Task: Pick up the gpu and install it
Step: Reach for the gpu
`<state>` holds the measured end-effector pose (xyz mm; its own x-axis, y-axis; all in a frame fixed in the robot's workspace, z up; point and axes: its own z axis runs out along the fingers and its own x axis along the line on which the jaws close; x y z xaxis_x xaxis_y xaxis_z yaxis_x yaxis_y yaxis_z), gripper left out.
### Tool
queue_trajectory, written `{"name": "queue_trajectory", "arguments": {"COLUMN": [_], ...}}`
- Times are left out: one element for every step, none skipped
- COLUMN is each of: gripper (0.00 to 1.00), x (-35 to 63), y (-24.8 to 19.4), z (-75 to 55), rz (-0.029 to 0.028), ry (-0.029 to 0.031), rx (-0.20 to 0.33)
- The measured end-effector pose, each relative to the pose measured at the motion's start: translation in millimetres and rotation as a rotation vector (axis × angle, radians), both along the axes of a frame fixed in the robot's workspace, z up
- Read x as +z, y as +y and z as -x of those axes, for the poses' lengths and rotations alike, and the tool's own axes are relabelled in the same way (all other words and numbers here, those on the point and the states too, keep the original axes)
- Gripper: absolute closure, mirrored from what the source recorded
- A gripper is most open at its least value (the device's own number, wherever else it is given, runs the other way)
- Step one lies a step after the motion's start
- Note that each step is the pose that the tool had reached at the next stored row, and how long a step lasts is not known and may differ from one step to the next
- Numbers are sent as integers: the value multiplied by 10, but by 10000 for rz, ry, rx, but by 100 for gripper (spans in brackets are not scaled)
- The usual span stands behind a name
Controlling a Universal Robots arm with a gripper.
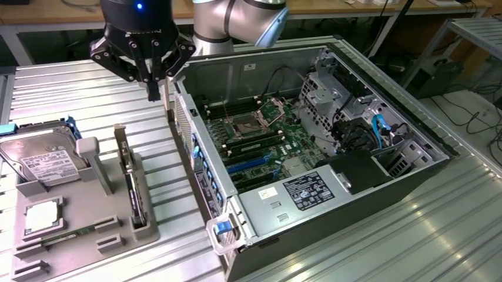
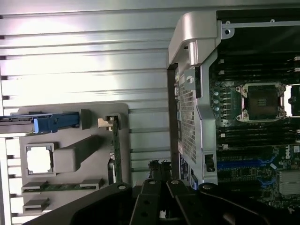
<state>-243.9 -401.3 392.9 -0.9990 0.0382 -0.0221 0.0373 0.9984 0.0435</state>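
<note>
Hovering over the ribbed table (image 1: pixel 70 88) beside the open computer case (image 1: pixel 227 73), the gripper (image 1: pixel 154 89) is pinching its jaws together on nothing. The gpu (image 1: pixel 133 188) is standing on edge in the grey tray (image 1: pixel 94 235), well apart.

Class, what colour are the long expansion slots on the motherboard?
The expansion slots are blue; the exterior view shows them best.
</note>
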Motion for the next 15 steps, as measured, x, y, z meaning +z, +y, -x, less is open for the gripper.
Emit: {"name": "queue_trajectory", "arguments": {"gripper": [89, 89, 89, 89, 89, 89, 89, 89, 89, 89, 89, 89, 89, 89, 89], "x": [-1, -2, -4, -5, -7, -8, -11, -12, -13, -13, -13, -14, -14, -14, -14], "y": [-6, -13, -20, -27, -33, -38, -43, -47, -53, -58, -63, -69, -76, -83, -90], "z": [4, 9, 17, 25, 36, 51, 76, 96, 115, 136, 156, 175, 195, 214, 233], "rz": [-1, 0, -1, 0, 0, 0, 0, 0, -1, -4, -9, -13, -15, -18, -20], "ry": [-1, 0, 0, 1, 1, 0, 0, 0, -1, 0, 0, 0, 1, 0, 0], "rx": [84, 158, 233, 288, 331, 364, 394, 415, 435, 450, 465, 481, 498, 513, 529]}}
